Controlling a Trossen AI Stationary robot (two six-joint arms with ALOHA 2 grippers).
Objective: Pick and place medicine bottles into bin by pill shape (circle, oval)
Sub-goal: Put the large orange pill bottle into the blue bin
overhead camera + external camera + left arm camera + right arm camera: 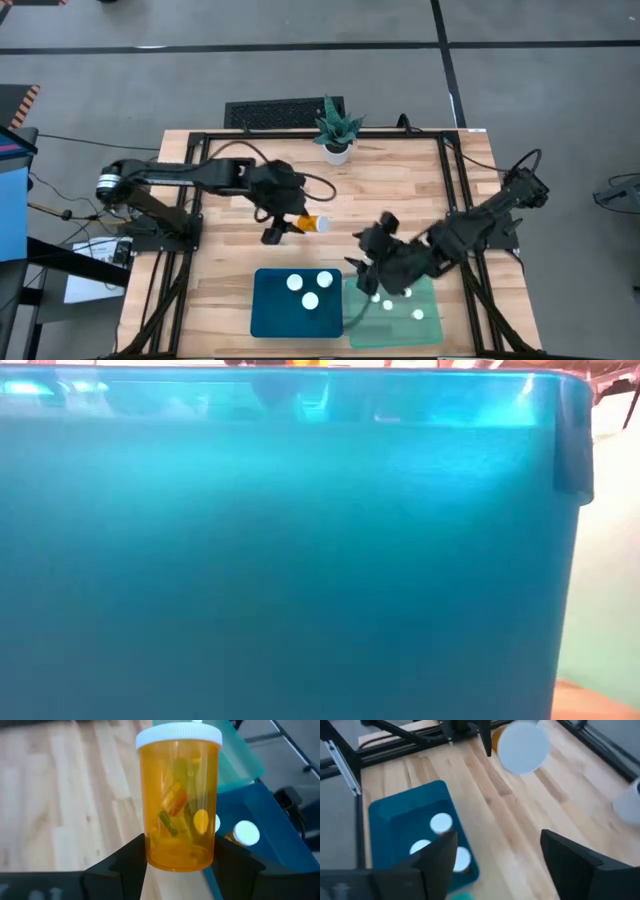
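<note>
From my remote station I see the left gripper [283, 228] clamped on a medicine bottle [313, 223], whose amber body sits squeezed between the two fingers [131, 857] with its white cap pointing away from the wrist, held above the wooden table [210, 270] just behind the dark blue bin [296, 303]. That bin, ahead of and below the left gripper, holds three white-capped bottles [310, 300]. Farther right, my right gripper [375, 275] hangs with its fingers spread apart and nothing between them, over the far edge of the mint green bin [395, 320], where more capped bottles [417, 314] stand just beneath it.
</note>
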